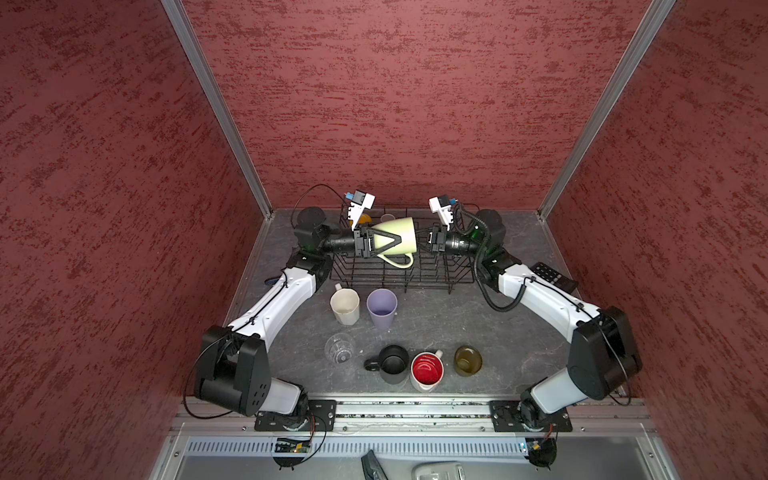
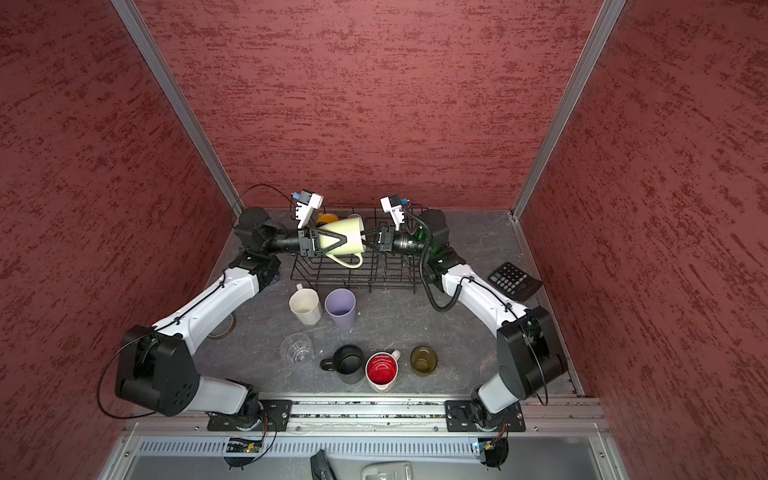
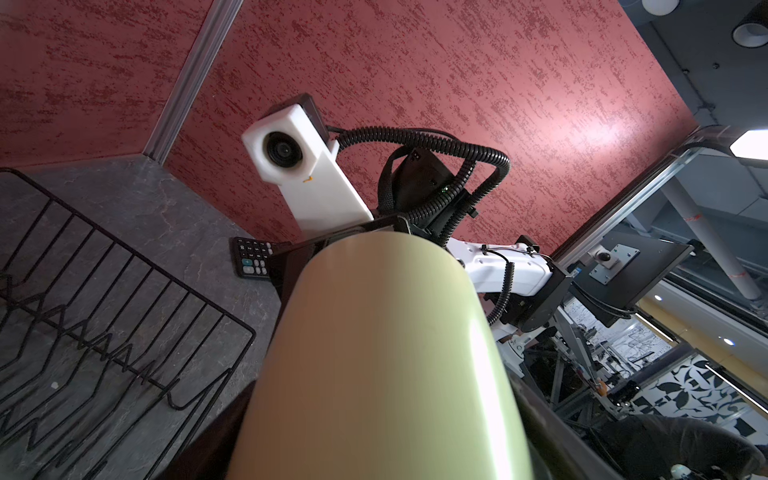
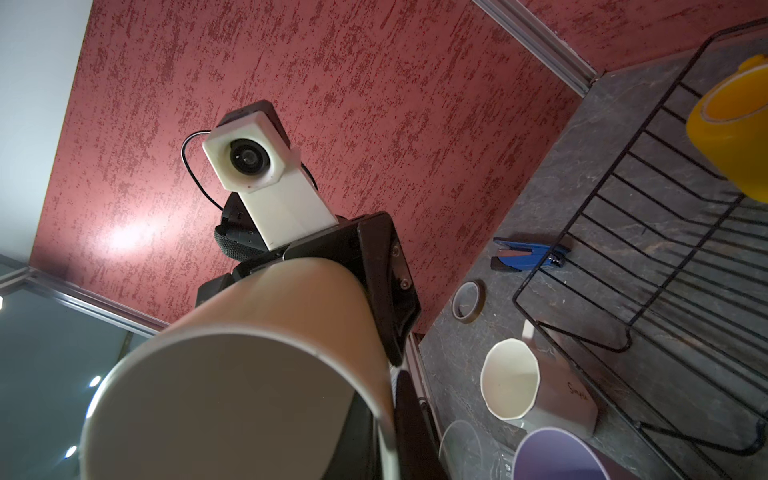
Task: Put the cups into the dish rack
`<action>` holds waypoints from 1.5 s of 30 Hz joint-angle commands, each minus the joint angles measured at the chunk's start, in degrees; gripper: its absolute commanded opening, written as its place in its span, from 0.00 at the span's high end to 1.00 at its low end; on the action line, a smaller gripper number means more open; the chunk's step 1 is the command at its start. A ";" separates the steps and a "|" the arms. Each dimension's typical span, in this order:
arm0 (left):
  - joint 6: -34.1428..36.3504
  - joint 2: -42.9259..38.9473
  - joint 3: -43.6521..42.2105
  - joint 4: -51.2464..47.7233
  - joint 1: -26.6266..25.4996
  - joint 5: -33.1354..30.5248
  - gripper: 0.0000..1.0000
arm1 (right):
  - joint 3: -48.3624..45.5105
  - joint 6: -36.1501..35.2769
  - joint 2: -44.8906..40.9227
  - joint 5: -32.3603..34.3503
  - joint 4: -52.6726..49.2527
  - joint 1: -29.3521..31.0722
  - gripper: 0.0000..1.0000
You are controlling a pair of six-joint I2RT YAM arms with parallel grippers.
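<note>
Holding: our left gripper (image 1: 392,243), jaws spread wide, clasps the body of the pale green mug (image 1: 397,232). The mug lies sideways in the air over the dish rack (image 1: 399,284), at the centre of both top views, handle toward the frame's lower edge.
Partner: the right gripper (image 1: 422,242) is closed tight at the mug's mouth; we read it as pinching the rim.
Loaded: the yellow mug (image 1: 365,218) sits at the rack's upper left, and a pale cup rim (image 1: 387,217) just beside it may be a second.
Waiting: six stand on the table (image 1: 436,324) below the rack: white faceted mug (image 1: 345,305), lilac tumbler (image 1: 381,307), clear glass (image 1: 340,348), black mug (image 1: 394,363), red-inside mug (image 1: 427,370) and olive-brown glass (image 1: 468,360).
Progress: we judge it under a third done.
Hidden: the mug and both wrists cover the rack's middle, the right fingertips are masked by the mug wall, and the clear glass barely shows.
</note>
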 commanded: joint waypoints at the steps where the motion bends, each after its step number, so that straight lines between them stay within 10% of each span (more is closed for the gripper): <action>1: 0.88 -1.80 1.99 0.54 0.46 -2.29 1.00 | -0.25 1.21 -0.35 1.04 3.89 0.29 1.00; 4: 0.84 -1.54 2.07 0.63 0.32 -2.82 0.95 | -0.87 2.54 -0.40 1.00 5.53 0.28 1.00; 10: 0.80 -0.82 2.69 0.59 0.09 -2.42 0.37 | -2.92 5.31 -0.84 3.25 9.06 0.39 1.00; 15: 0.83 -0.55 3.13 0.28 -0.05 -2.17 0.18 | -3.78 5.54 -1.32 4.54 9.42 0.48 1.00; 45: 0.78 0.66 1.69 2.92 -1.62 -0.12 0.00 | -2.98 8.04 -0.96 5.29 13.43 1.32 1.00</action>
